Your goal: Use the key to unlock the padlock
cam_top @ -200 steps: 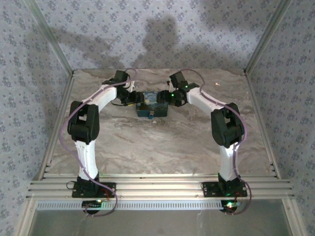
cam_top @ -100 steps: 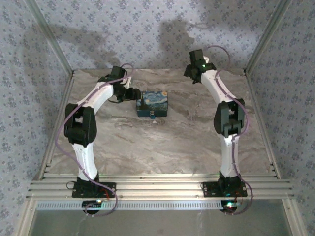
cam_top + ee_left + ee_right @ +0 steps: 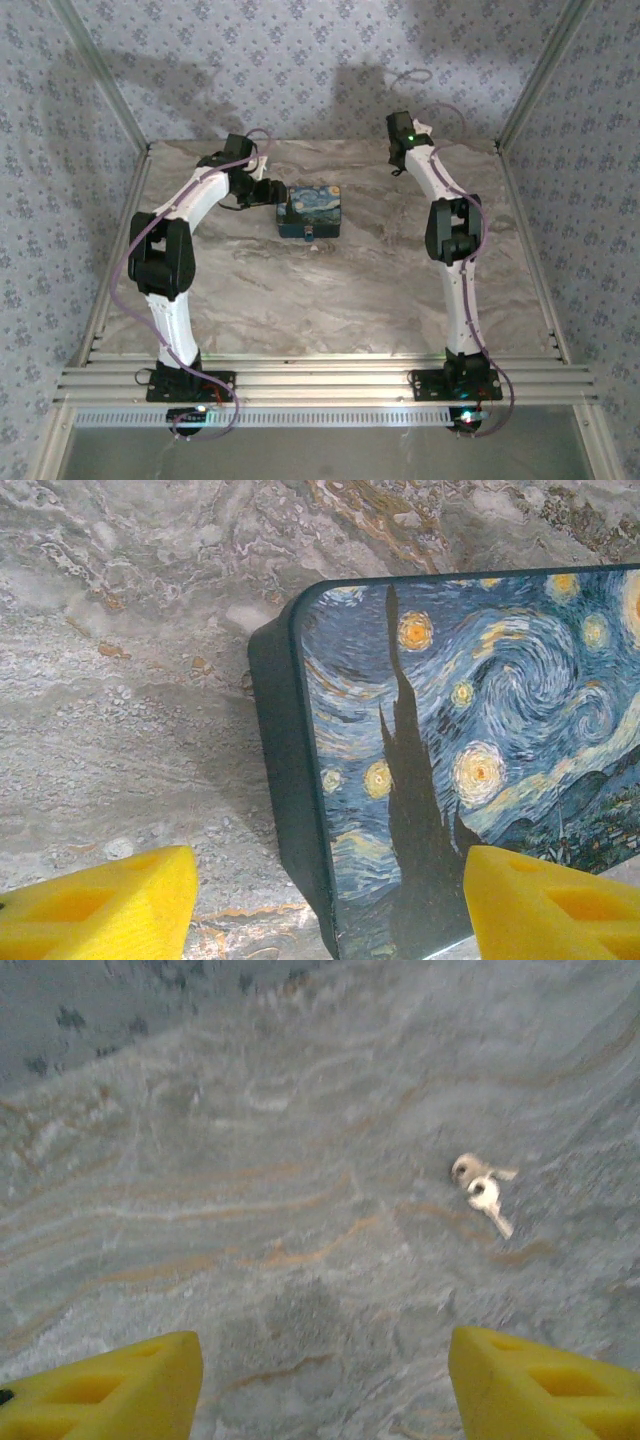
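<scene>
The left tool (image 3: 325, 910) has its yellow fingers spread apart on either side of one end of the tin (image 3: 450, 760). This is probably to brace the tin so it cannot slide while the lock is worked. In the top view the padlock (image 3: 308, 236) sits at the tin's 6 o'clock side, touching its near wall.

The right tool (image 3: 320, 1385) is also spread wide and holds nothing. It hovers over the bare table (image 3: 330, 300) with the key (image 3: 483, 1188) lying flat at about 1 o'clock from its gap, which suggests it is lining up to pick the key up.

The tin's lid carries a swirling starry-night painting. No brand, label or lettering can be read anywhere.
</scene>
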`<control>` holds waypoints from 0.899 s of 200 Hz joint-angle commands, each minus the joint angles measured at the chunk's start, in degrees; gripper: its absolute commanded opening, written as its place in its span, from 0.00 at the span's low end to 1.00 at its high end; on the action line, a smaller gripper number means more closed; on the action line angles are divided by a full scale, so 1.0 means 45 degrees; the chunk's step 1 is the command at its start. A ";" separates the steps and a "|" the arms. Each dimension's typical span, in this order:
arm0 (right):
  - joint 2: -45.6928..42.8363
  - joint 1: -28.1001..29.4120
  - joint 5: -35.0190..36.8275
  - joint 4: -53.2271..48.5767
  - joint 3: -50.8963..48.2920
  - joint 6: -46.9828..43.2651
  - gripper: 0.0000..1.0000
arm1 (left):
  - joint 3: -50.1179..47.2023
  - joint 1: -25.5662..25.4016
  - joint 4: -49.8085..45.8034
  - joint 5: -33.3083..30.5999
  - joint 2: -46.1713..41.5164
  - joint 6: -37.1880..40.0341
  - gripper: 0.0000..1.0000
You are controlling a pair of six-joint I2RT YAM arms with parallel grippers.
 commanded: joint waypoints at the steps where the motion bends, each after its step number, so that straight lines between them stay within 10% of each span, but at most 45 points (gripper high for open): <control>1: 0.0621 -0.0217 0.1097 0.0248 0.0643 -0.0585 0.69 | -0.0018 -0.0032 -0.0077 0.0420 -0.0132 0.0112 0.71; 180: -0.1019 -0.0317 -0.1824 -0.0271 -0.0309 -0.0141 0.73 | 0.0690 -0.1148 -0.0281 -0.0052 -0.0204 -0.0241 0.69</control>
